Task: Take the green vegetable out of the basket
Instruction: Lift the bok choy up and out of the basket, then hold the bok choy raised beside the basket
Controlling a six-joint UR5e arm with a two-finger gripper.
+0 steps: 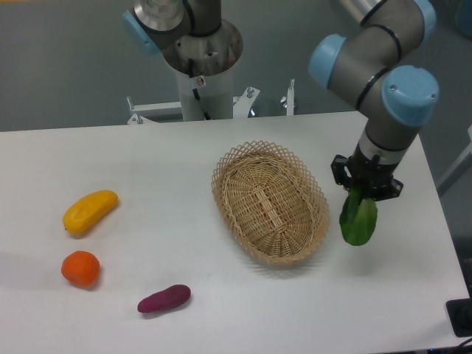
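Observation:
The green vegetable point(358, 221) hangs leaf-end down from my gripper point(364, 190), which is shut on its pale stalk end. It is held in the air just right of the basket point(270, 200), outside the rim and above the white table. The oval wicker basket lies near the table's middle with nothing inside it. My arm comes down from the upper right.
A yellow mango-like fruit point(90, 211), an orange point(80, 268) and a purple sweet potato point(164, 299) lie on the left half of the table. The robot's base column point(200, 59) stands behind the far edge. The table's right edge is close to the gripper.

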